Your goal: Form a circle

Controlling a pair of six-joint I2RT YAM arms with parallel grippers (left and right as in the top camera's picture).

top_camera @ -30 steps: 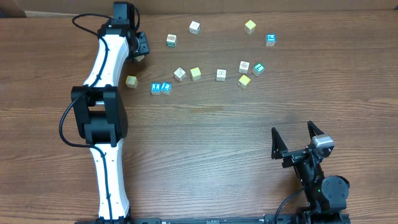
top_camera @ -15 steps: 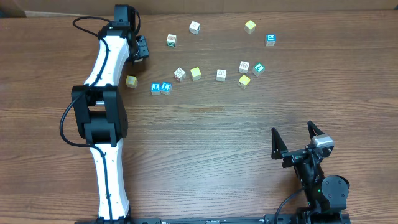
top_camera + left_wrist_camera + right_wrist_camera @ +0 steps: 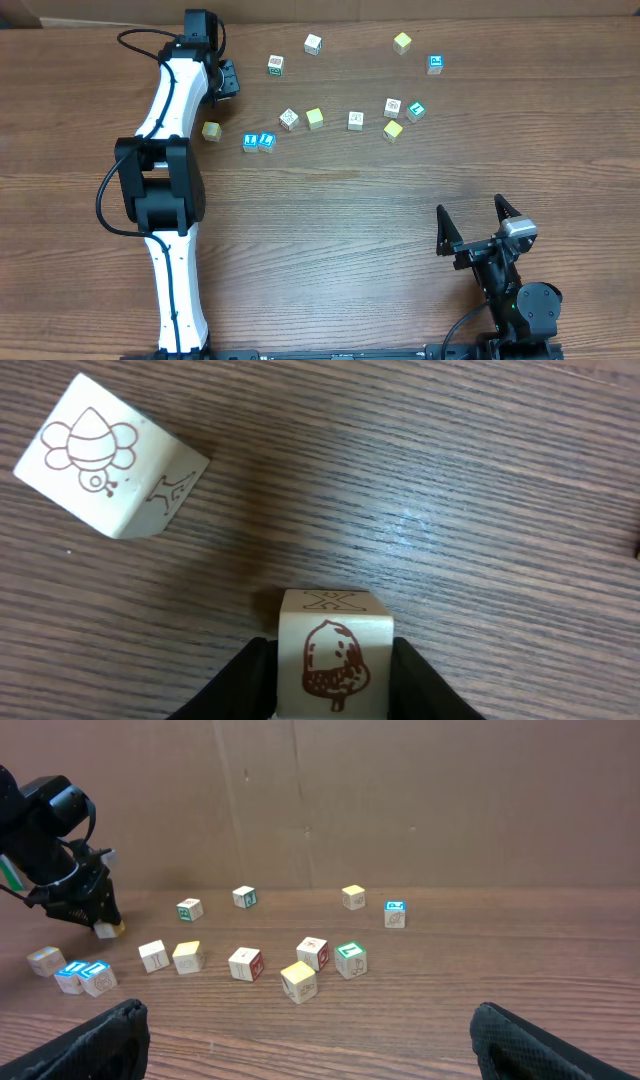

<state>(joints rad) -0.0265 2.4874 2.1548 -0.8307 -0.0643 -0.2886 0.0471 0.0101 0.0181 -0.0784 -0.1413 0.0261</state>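
Small wooden cubes lie scattered across the far half of the table, and no circle of them shows. My left gripper (image 3: 229, 84) is at the far left, shut on a whitish cube with an acorn drawing (image 3: 335, 650), which rests on the wood. The black fingers (image 3: 250, 685) press its two sides. A whitish cube with a bee drawing (image 3: 105, 460) lies apart from it, up and left. To the right are a whitish cube (image 3: 393, 106), a green-faced cube (image 3: 415, 110) and a yellow cube (image 3: 393, 130). My right gripper (image 3: 470, 210) stands open near the front right, holding nothing.
Other cubes: two blue-faced ones (image 3: 259, 141) side by side, a yellowish one (image 3: 211, 131), whitish ones (image 3: 289, 119) (image 3: 356, 120) (image 3: 313, 44), a yellow one (image 3: 402, 42) and a blue-faced one (image 3: 435, 64). The left arm (image 3: 165, 180) stretches along the left side.
The left gripper's jaws have narrowed onto the acorn cube. The loose cubes and the right arm have not moved.
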